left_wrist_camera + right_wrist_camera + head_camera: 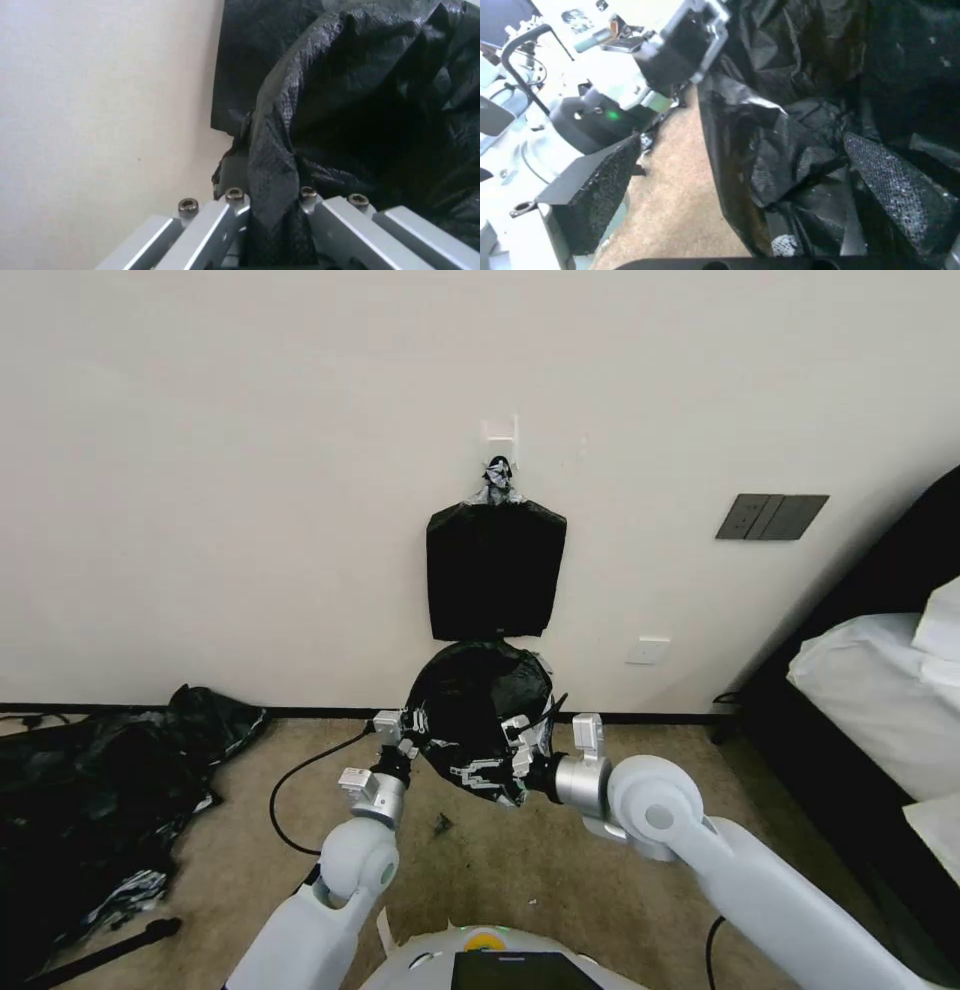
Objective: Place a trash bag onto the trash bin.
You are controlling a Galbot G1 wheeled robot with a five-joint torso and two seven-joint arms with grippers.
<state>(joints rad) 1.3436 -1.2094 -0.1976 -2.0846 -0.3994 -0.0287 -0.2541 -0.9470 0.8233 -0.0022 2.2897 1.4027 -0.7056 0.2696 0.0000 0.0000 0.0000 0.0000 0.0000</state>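
The trash bag (478,710) hangs open, its round mouth showing a dark hollow, just above the carpet by the wall, held up between my two arms. My left gripper (413,738) is at the bag's left edge; in the left wrist view it (272,200) is shut on a pinched fold of the bag's film (270,165). My right gripper (522,752) is at the bag's right side. In the right wrist view it (750,180) is open, with the bag's crumpled edge (765,150) between its wide-apart textured pads (597,191). The trash bin is hidden.
A flat black bundle (495,570) hangs from a wall hook right above the bag. A big heap of black sheeting (100,790) covers the floor at the left. A bed (880,690) stands at the right. A cable (290,790) loops over the carpet.
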